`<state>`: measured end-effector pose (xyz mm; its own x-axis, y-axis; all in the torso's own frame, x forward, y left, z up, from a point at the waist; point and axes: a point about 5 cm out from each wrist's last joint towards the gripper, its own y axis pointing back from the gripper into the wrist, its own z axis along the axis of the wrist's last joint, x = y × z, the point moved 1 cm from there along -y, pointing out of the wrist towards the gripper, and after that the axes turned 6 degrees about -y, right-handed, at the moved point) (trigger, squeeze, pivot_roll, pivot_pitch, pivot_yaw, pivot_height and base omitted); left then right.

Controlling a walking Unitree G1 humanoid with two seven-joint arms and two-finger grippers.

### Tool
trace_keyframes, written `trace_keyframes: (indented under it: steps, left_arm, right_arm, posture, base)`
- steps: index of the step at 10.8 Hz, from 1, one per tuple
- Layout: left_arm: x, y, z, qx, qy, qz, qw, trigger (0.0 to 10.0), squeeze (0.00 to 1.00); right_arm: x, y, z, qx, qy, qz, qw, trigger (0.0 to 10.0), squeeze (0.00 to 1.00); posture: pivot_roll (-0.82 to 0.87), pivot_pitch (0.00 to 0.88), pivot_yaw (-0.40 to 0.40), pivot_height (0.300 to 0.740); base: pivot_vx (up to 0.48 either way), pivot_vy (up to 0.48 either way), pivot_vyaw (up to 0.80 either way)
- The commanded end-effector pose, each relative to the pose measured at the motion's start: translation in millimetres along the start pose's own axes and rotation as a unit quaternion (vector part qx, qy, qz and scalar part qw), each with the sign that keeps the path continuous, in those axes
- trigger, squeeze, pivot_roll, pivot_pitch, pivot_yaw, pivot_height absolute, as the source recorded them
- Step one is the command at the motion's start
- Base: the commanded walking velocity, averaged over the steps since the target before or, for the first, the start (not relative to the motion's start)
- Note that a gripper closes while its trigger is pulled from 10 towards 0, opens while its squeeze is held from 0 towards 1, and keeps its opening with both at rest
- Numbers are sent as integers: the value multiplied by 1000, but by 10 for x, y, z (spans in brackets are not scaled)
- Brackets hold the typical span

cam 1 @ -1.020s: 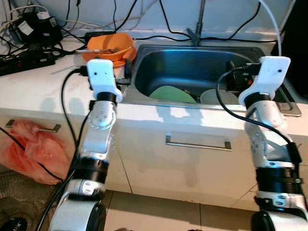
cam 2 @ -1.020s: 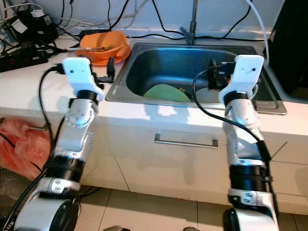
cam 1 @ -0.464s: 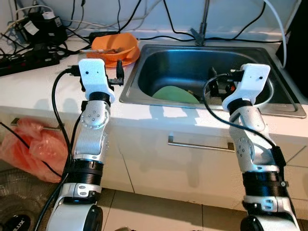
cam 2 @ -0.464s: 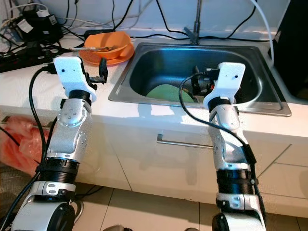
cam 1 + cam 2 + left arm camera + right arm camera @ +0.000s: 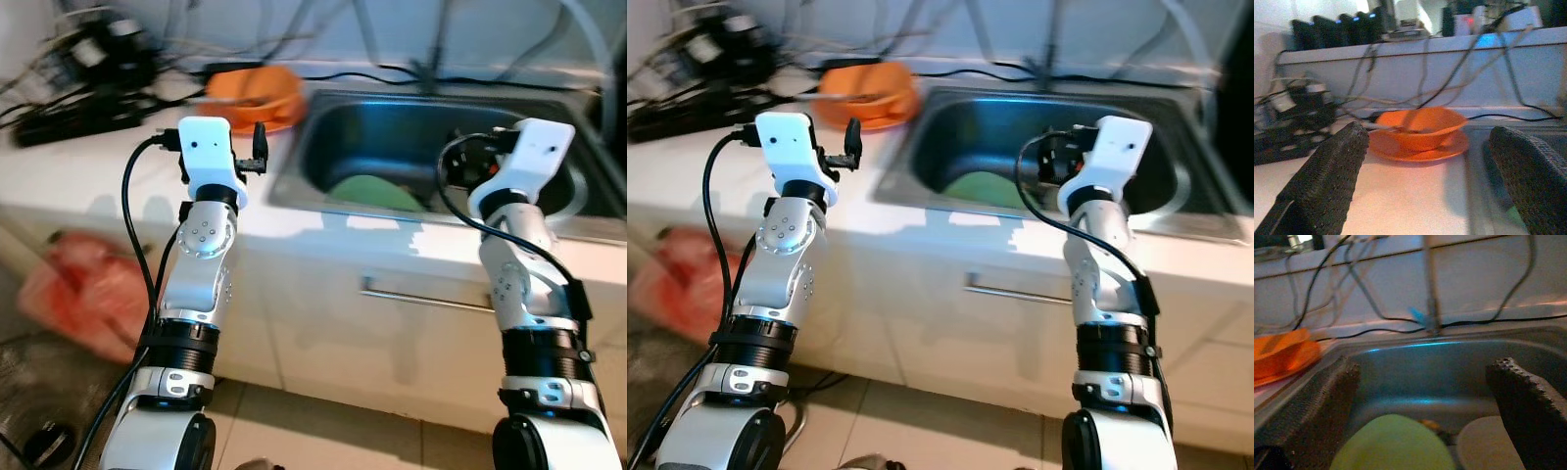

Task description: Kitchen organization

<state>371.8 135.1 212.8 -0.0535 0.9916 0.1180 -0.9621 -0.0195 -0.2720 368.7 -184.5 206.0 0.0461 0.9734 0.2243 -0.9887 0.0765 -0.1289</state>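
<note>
Approach step: the right gripper point(image 5: 1420, 396) hangs spread and empty over the sink point(image 5: 392, 117), where a green plate point(image 5: 1393, 443) lies. The left gripper point(image 5: 1425, 161), likewise released, faces the orange bowl point(image 5: 1420, 127) on the counter; next comes a reach down to the plate

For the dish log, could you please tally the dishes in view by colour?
Orange: 2, a bowl resting on a plate on the counter.
Green: 1, a plate in the sink.
Pale: 1, a dish in the sink beside the green one.
Total: 4
</note>
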Motion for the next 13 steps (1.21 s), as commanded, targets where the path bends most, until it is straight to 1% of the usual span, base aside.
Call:
trace_keyframes:
  steps: [1, 2, 3, 4, 5, 6, 7, 8, 9, 10, 11, 12, 13]
  left_arm:
    - [53, -24, 1, 4, 0, 14, 1000, 10000, 0]
    - [83, -43, -42, 18, 5, 24, 1000, 10000, 0]
    - [41, -88, 19, 3, -10, -5, 1000, 10000, 0]
    - [-35, -137, 81, -6, -11, -28, 1000, 10000, 0]
    - [-72, -150, 105, -8, -7, -38, 999, 10000, 0]
    - [-103, -105, 60, -5, 9, -43, 999, 10000, 0]
    - [-133, -59, -55, 17, 23, -43, 999, 10000, 0]
    - [-192, -50, -74, 19, 20, -59, 998, 10000, 0]
    - [-210, -67, -58, 16, 18, -66, 997, 10000, 0]
    - [-226, -88, -36, 13, 22, -68, 997, 10000, 0]
    - [-253, -104, 11, 3, 23, -73, 997, 10000, 0]
    - [-264, -108, 22, 0, 24, -71, 997, 10000, 0]
    - [-273, -111, 20, -1, 22, -72, 997, 10000, 0]
  right_arm:
    - [62, -68, 23, -1, 1, 6, 1000, 10000, 0]
    - [105, -121, -10, 5, 3, 9, 1000, 10000, 0]
    - [93, -129, 42, -7, 15, -12, 1000, 10000, 0]
    - [45, -119, 97, -20, 40, -36, 998, 10000, 0]
    - [25, -115, 86, -22, 52, -38, 998, 10000, 0]
    - [118, -71, 67, -24, 8, 19, 1000, 10000, 0]
    - [77, -37, 70, -34, 11, -14, 999, 10000, 0]
    - [87, 16, 64, -33, 17, 4, 999, 10000, 0]
    - [84, 46, 25, -26, 30, 15, 999, 10000, 0]
    - [52, 69, -22, -19, 29, 16, 999, 10000, 0]
    - [12, 98, -16, -27, 32, 10, 999, 10000, 0]
    - [-41, 101, -23, -23, 22, -8, 999, 10000, 0]
    - [-24, 103, 10, -32, 24, -4, 999, 10000, 0]
  posture:
    - [102, 0, 62, 740]
    - [97, 0, 81, 740]
    - [76, 0, 88, 740]
    - [67, 0, 81, 740]
    - [56, 0, 73, 740]
    - [26, 0, 71, 740]
    - [2, 0, 87, 740]
    - [-6, 0, 98, 740]
    - [-14, 0, 111, 740]
    - [-15, 0, 117, 740]
    - [-15, 0, 120, 740]
    - [-20, 0, 132, 740]
    - [-20, 0, 142, 740]
  base:
    - [0, 480, 0]
    - [0, 480, 0]
    - [0, 0, 0]
    - [0, 0, 0]
    - [0, 0, 0]
    - [368, 0, 0]
    - [465, 0, 0]
    - [461, 0, 0]
    - [465, 0, 0]
    - [465, 0, 0]
    - [0, 0, 0]
    - [0, 0, 0]
    - [0, 0, 0]
